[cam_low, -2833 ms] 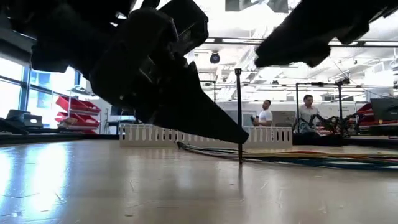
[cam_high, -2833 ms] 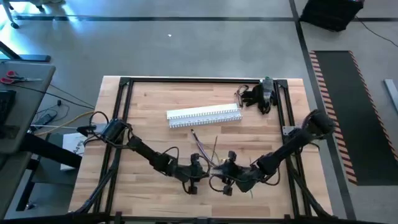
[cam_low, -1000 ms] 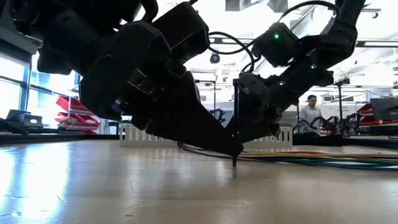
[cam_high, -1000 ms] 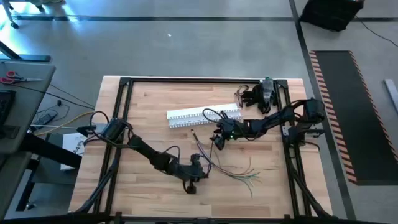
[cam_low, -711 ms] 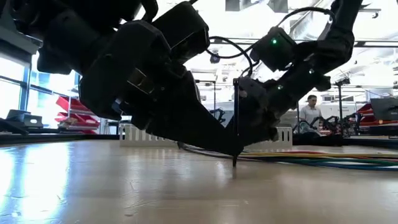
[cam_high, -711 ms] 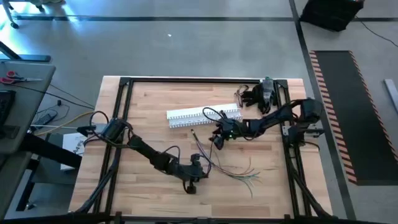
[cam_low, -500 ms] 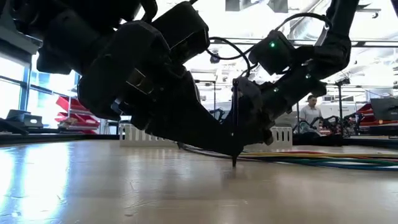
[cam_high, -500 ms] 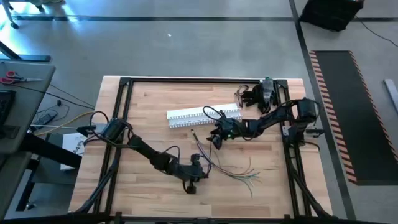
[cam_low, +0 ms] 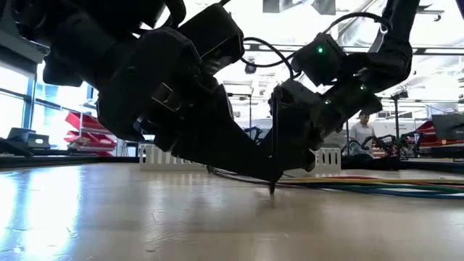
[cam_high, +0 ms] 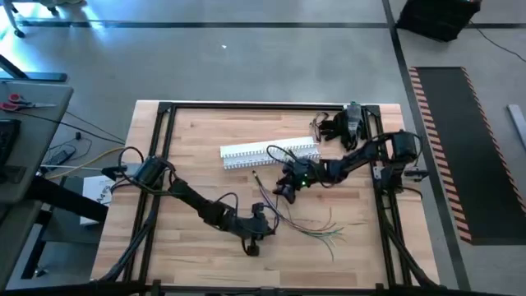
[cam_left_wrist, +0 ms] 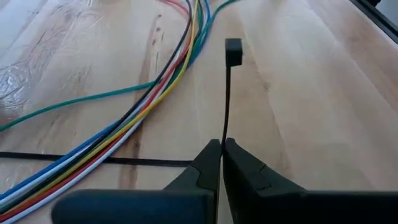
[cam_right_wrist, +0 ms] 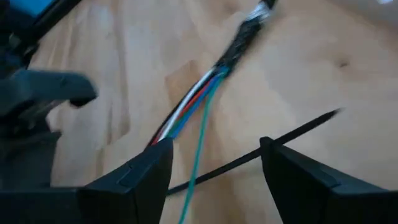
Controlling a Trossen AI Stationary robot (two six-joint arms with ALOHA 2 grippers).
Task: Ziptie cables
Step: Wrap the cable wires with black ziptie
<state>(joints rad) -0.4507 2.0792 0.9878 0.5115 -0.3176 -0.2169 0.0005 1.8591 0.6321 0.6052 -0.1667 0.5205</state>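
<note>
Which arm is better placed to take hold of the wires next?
Probably the right. Its claw is open and hovers just above the wires. The left claw is shut on the zip tie, so it is not free.

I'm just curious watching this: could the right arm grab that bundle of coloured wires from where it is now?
Probably yes. The right gripper hangs open right over the wires, with nothing between. The left gripper, pinching a zip tie, sits off to the side.

High view looks straight down, low view level across the table (cam_high: 205, 140); wrist views sit close above it.
</note>
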